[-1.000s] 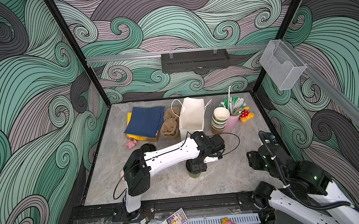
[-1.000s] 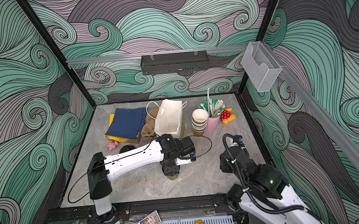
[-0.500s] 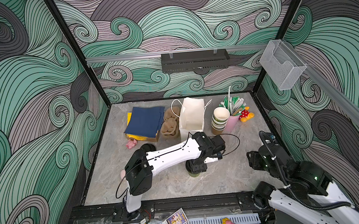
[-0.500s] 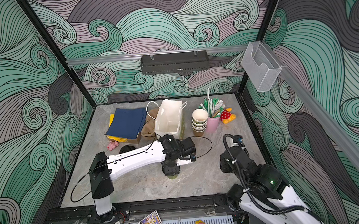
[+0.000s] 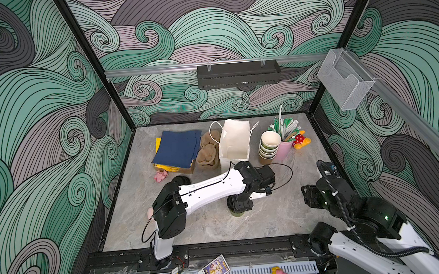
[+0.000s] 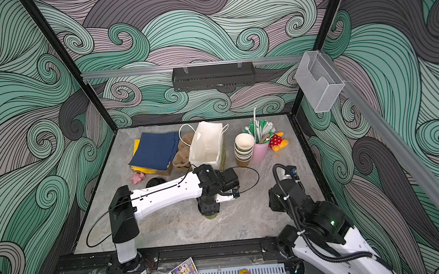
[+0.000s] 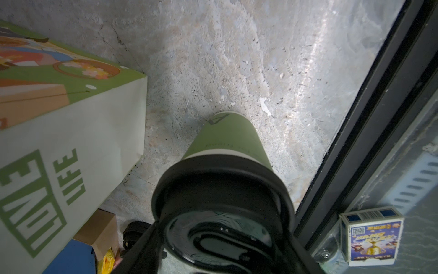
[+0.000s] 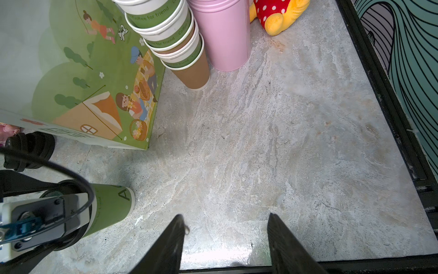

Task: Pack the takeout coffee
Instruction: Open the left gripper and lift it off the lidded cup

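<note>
One takeout coffee cup [image 7: 226, 140], green with a black sip lid [image 7: 220, 189] on its rim, stands upright on the table [image 5: 274, 219] in front of the bag. My left gripper [image 7: 222, 239] reaches down over it from above, its fingers [image 7: 144, 251] on both sides of the lid, shut on it. In both top views the gripper [image 5: 239, 205] [image 6: 208, 207] hides most of the cup [image 5: 238, 214]. A stack of several more cups [image 5: 269, 145] [image 8: 170, 35] stands at the back. My right gripper [image 8: 225, 215] hangs open and holds nothing above bare table, right of the cup [image 8: 111, 208].
A white-and-green paper bag [image 5: 234, 144] [image 8: 83, 71] stands open behind the cup. Beside it are brown pulp carriers [image 5: 209, 152], blue napkins [image 5: 176, 149], a pink cup of straws [image 5: 285, 148], a red-yellow toy [image 5: 301, 140], a pink toy [image 5: 160, 176] and spare black lids [image 8: 30, 149].
</note>
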